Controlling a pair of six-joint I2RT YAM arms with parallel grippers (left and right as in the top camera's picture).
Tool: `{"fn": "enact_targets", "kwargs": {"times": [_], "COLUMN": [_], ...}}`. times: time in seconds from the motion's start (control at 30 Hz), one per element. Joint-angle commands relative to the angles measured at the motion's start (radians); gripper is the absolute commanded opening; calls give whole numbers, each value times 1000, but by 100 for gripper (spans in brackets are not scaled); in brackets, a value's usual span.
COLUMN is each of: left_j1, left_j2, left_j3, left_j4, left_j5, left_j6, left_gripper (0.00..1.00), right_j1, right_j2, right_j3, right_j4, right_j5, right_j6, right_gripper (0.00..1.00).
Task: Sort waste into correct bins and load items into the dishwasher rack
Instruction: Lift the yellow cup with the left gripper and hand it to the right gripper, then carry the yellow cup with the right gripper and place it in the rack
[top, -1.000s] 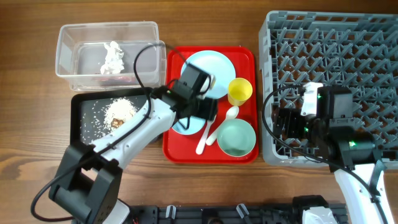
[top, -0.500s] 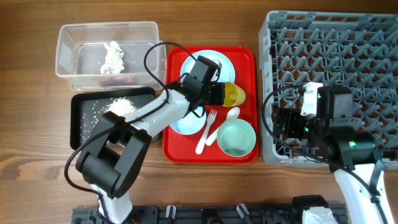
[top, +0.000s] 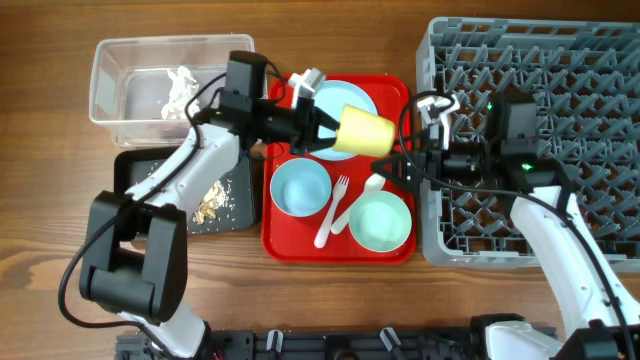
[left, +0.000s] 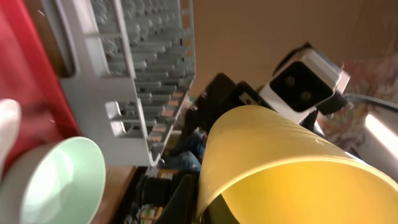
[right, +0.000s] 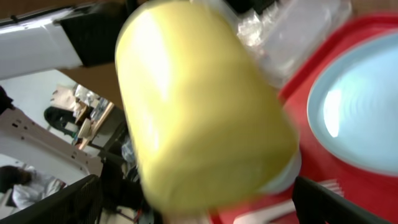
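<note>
**Overhead view, wooden table (top: 60, 250).** The dishwasher rack (top: 560, 60) fills the 3 o'clock side. The red tray (top: 300, 238) sits at centre. The clear tub (top: 110, 60), holding the tissue (top: 182, 88), is at 10 o'clock, and the black tray (top: 135, 170), holding the food scraps (top: 208, 205), is at 9 o'clock.

**Change.** A second ago the yellow cup (top: 365, 130) stood upright at the tray's 1 o'clock corner, and the right arm hung over the rack. The cup is now off the tray, tipped on its side. It is clamped at one end by the left gripper (top: 328, 124) above the pale blue plate (top: 350, 92). The right gripper (top: 395, 163) has swung to the tray's 3 o'clock edge. Its wrist view shows the fingers spread wide, one on either side of the cup; contact cannot be confirmed.

**Reading.** This looks like a mid-air transfer to the arm nearer the rack. The cup would be the first item loaded.

**Still on the tray.** The plate, pale blue bowl (top: 300, 186), mint-green bowl (top: 380, 222), fork (top: 333, 205) and spoon (top: 372, 185) remain.
</note>
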Motion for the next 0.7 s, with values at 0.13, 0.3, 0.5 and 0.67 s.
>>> {"fn": "enact_targets", "kwargs": {"times": [0.13, 0.3, 0.5, 0.67], "left_j1": [-61, -61, -58, -58], "left_j2": [-3, -3, -3, -3], "left_j3": [6, 6, 6, 6], "left_j4": [10, 10, 10, 10], "left_j5": [34, 32, 32, 32], "left_j6": [-7, -6, -7, -6], "left_gripper": [4, 4, 4, 4], "right_j1": [10, 26, 26, 26], "right_j2": [10, 10, 10, 10], "right_j3": [14, 13, 13, 13], "right_j4": [177, 171, 166, 166], "right_j5": [-80, -81, -66, -66], "right_j6": [134, 134, 133, 134], "right_gripper": [99, 89, 73, 57]}}
